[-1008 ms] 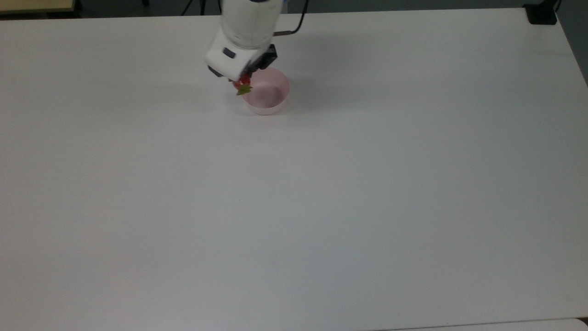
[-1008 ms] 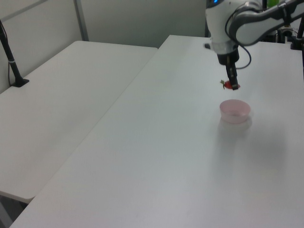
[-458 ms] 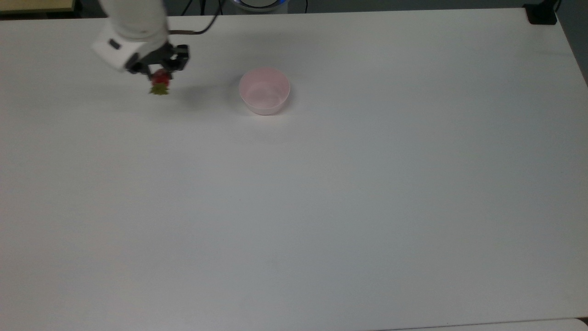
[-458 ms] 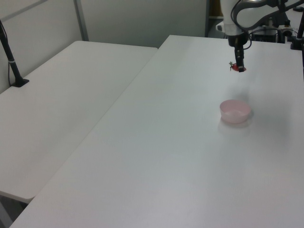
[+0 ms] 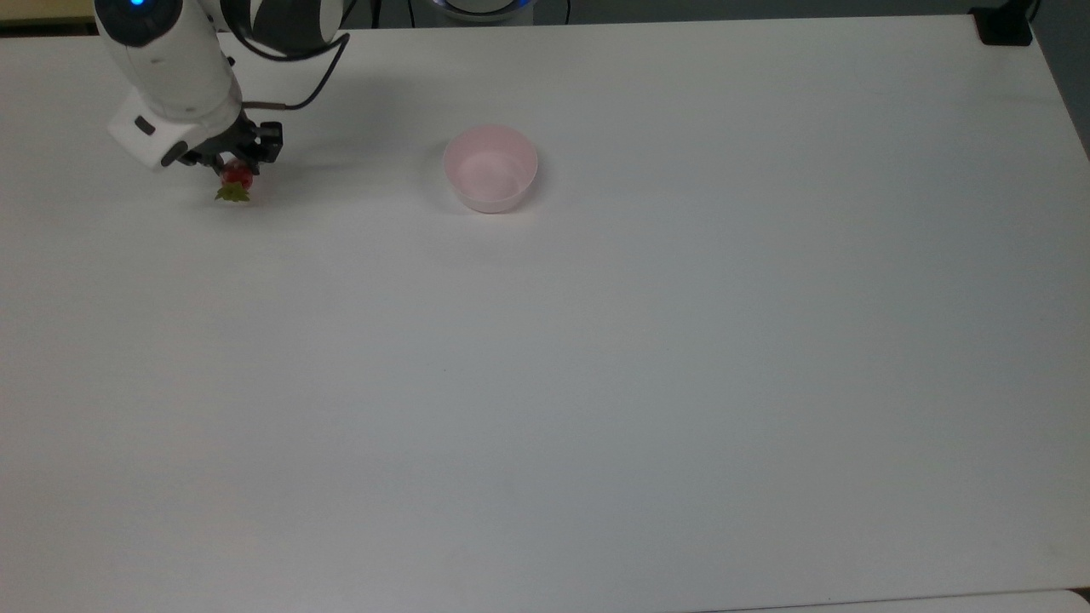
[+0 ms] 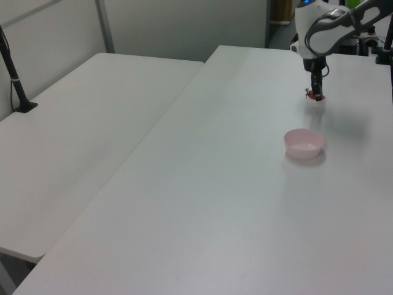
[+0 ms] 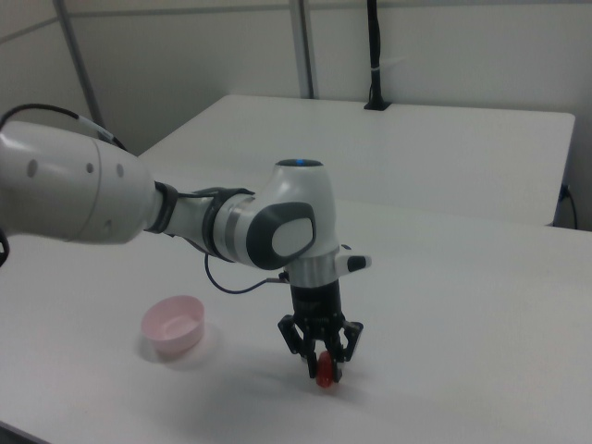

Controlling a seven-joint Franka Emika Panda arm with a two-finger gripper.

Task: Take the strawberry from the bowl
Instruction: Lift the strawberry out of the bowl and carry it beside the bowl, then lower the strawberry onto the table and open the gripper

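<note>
Since a second ago, when the pincer (image 5: 232, 170) hung at the rim of the bowl (image 5: 490, 168) with the strawberry (image 5: 236, 176) between its fingers, the arm has swung well clear toward the top view's left; half a second back it was already away from the bowl, and it has now gone further and come lower, so that in the right view the strawberry (image 7: 326, 376) sits very close to the table (image 5: 596, 383), perhaps touching it; whether it does I cannot tell. The pincer (image 7: 323, 363) is closed down narrowly on the fruit, red body between the fingers and green cap pointing away from the arm in the top view. The bowl (image 7: 173, 325) stands empty and unmoved, well apart from the strawberry; the left view has the bowl (image 6: 304, 143) nearer the camera and the strawberry (image 6: 315, 95) beyond it under the pincer (image 6: 316, 92).

For the task this means the pick itself looks done: the fruit is out of the bowl and held. The low carry suggests a set-down on the table may be coming; a release from there should leave the strawberry little room to roll.
</note>
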